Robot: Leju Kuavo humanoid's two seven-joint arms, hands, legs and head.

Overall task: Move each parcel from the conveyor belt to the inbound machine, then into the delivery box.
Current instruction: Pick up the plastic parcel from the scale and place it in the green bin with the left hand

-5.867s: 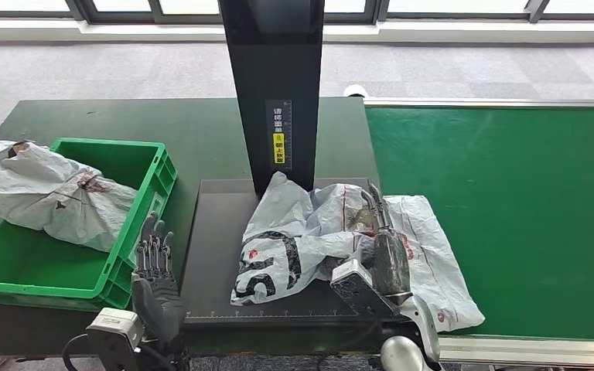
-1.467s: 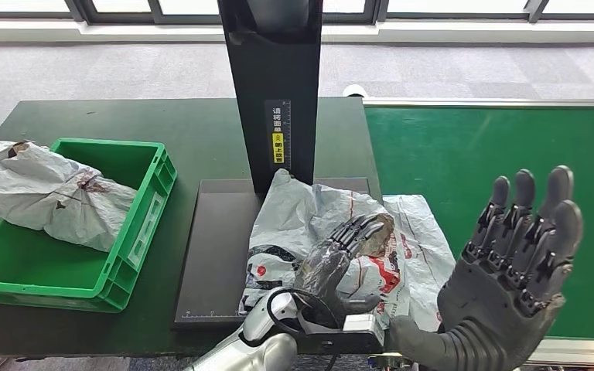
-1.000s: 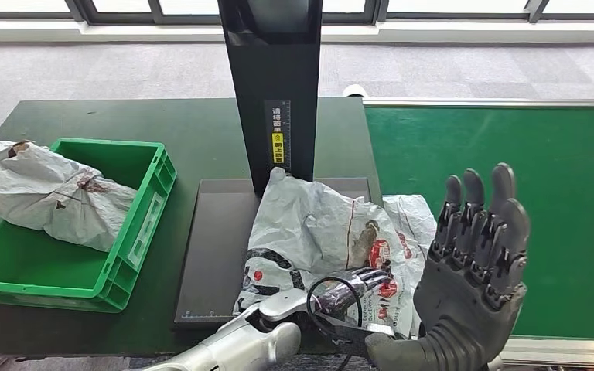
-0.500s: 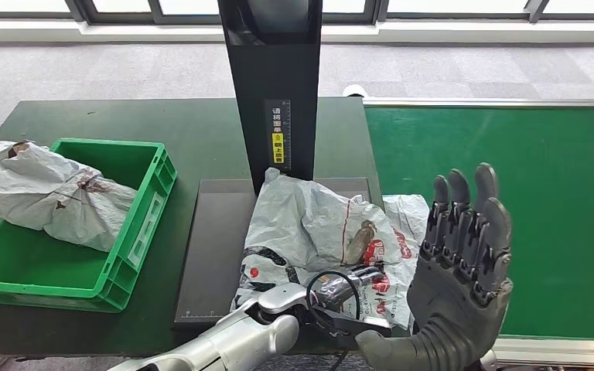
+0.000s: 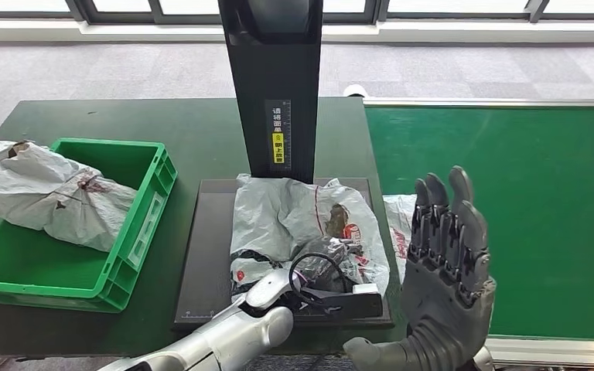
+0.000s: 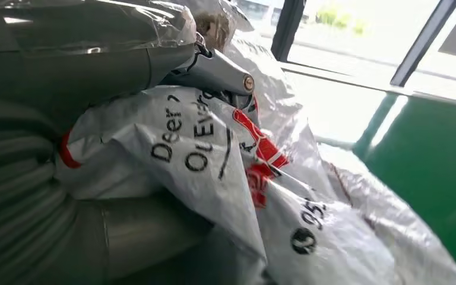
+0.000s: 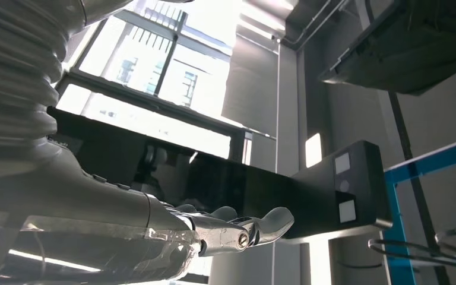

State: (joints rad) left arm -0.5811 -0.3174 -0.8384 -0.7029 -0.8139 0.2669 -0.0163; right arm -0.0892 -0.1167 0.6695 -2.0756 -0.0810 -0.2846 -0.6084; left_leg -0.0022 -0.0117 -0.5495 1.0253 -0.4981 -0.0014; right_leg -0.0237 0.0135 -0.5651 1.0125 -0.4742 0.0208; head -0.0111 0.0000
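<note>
The left hand (image 5: 321,272) grips the grey printed parcel (image 5: 294,224), which lies crumpled on the inbound machine's black platform (image 5: 209,255), against its column; the bag's folds hide the fingers. The right hand (image 5: 445,255) hovers upright, fingers straight and empty, just beside the parcel, over the conveyor belt's (image 5: 526,201) near left edge.

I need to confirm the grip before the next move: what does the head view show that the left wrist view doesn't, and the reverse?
Head view alone: the green crate holding an earlier parcel, the scanner platform, and the right hand raised with fingers apart, holding nothing. Left wrist view alone: the black and red print on the bag up close, and the thumb lying against the plastic. Both: the grey parcel gripped by the left hand.
</note>
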